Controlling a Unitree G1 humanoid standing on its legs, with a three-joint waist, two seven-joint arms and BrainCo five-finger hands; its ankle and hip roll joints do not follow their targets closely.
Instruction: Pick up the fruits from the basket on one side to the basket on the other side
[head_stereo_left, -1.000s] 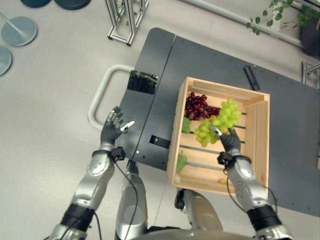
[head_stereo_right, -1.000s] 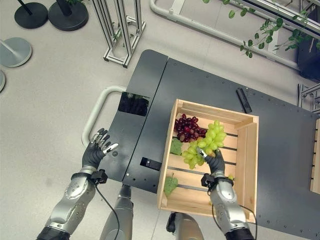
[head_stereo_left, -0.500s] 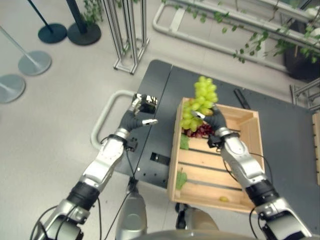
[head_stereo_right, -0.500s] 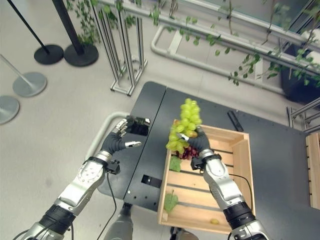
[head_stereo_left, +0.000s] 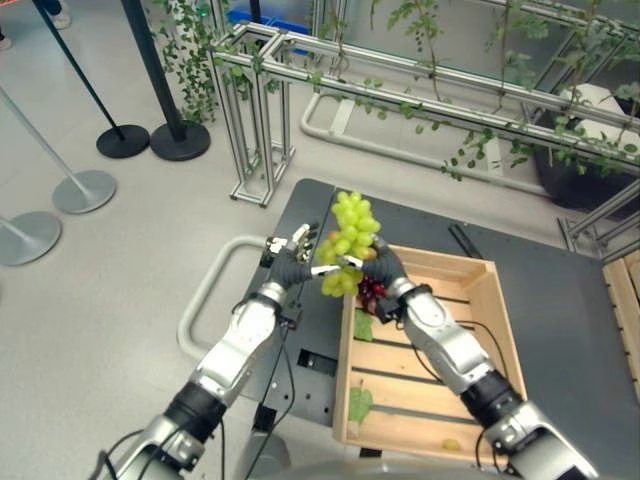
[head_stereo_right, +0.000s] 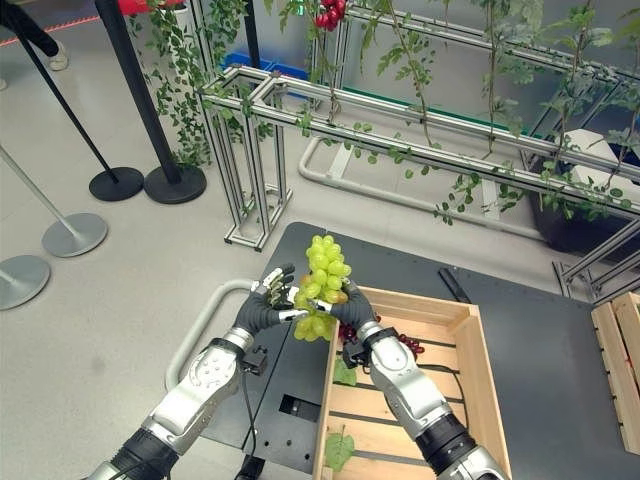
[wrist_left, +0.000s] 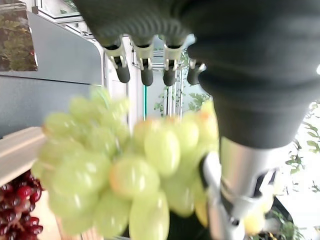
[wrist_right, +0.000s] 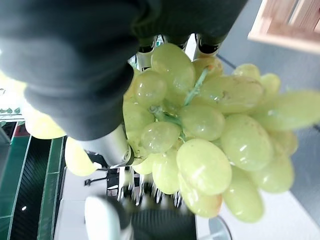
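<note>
Green grapes (head_stereo_left: 346, 243) held up in the air, just over the left rim of the crate (head_stereo_left: 498, 330) — lifted clear of the wall, probably so that nothing drags on the wood on the way out. Gripped from the right side by the right hand (head_stereo_left: 378, 272), fingers curled round the bunch near its stem (wrist_right: 192, 95), which keeps the loose berries hanging together. Met from the other side by the left hand (head_stereo_left: 291, 262): fingers spread and nearly straight beside the bunch, thumb (wrist_left: 235, 195) close to the berries, not closed on anything yet. Looks like a handover in the middle, since the crate sits on the right and the goal is on the other side. Red grapes (head_stereo_left: 370, 291) left at the far end of the crate, partly hidden behind the right wrist; a green leaf (head_stereo_left: 360, 403) on the slats lower down. Crate resting on a dark table (head_stereo_left: 565, 300), with a metal frame (head_stereo_right: 420, 150) and vines behind. Second crate's edge (head_stereo_left: 622, 300) at the far right. Receiving basket — cannot tell where.
</note>
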